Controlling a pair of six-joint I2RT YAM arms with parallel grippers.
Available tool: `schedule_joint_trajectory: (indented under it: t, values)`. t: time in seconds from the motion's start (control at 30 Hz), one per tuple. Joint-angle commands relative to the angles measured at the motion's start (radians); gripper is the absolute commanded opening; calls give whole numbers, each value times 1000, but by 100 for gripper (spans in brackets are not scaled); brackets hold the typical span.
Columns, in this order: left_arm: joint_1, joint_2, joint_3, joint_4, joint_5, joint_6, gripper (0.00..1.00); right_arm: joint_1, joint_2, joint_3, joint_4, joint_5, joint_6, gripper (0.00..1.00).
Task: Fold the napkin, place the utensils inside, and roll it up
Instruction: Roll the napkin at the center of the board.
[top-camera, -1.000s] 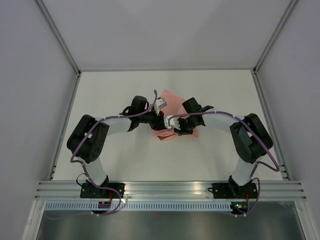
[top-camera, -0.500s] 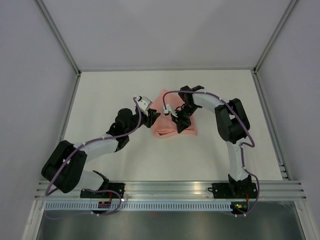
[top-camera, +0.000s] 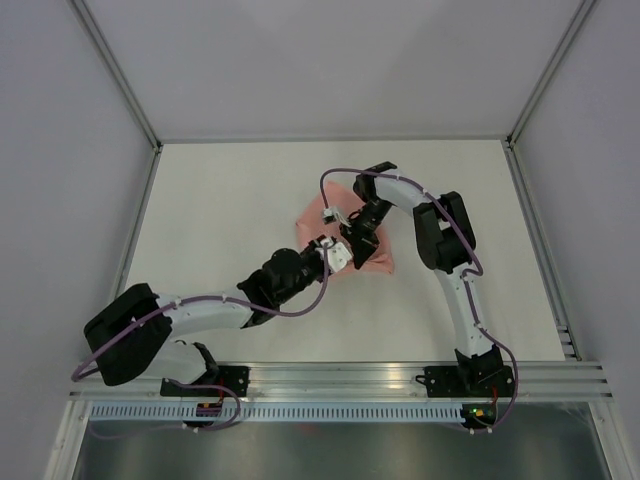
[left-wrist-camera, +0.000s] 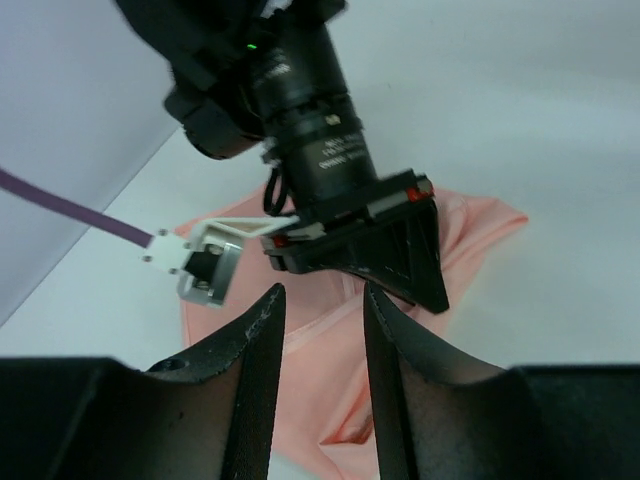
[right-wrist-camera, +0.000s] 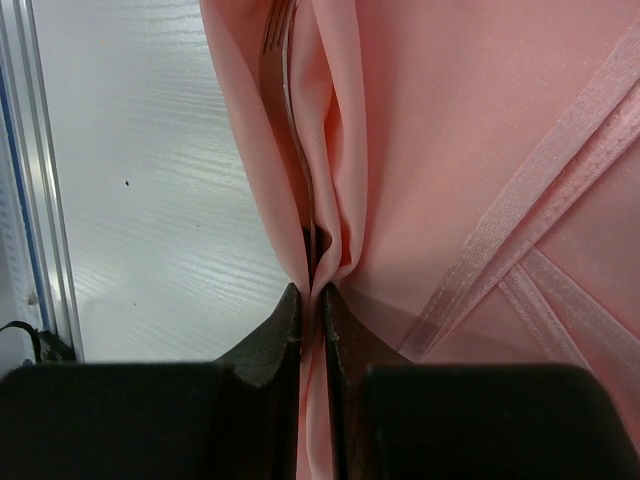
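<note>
My right gripper (right-wrist-camera: 311, 300) pinched shut on a ridge of the napkin (right-wrist-camera: 450, 150) at mid table (top-camera: 220, 200), fork (right-wrist-camera: 273, 42) inside the fold, my left gripper (left-wrist-camera: 318, 325) half-open, empty, my right wrist (left-wrist-camera: 320, 150) screening the cloth

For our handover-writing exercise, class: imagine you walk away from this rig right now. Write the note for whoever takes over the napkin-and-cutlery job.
Right pincer: shut on a raised fold of the napkin.
Left pincer: open, holding nothing, poised over the napkin's near part, facing the other pincer.
Things: the napkin lies folded on the table; a utensil shows inside the pinched fold.
Done: napkin folded, at least one utensil tucked in.
Left: roll it up. Whether all the cutlery is inside cannot be seen.
</note>
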Motion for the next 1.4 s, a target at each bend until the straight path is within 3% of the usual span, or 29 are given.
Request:
schedule_joint_trajectory:
  t: [0.0, 0.33, 0.8, 1.37]
  values:
    - [-74, 51, 24, -46, -127, 204, 44, 0, 104, 29, -32, 85, -13, 1]
    - [-184, 274, 78, -60, -161, 401, 50, -9, 170, 67, -57, 71, 48, 0]
    - [-162, 472, 125, -6, -79, 459, 58, -32, 202, 87, -57, 74, 76, 1]
    - [-82, 469, 145, -192, 44, 419, 56, -63, 178, 72, -61, -6, 76, 0]
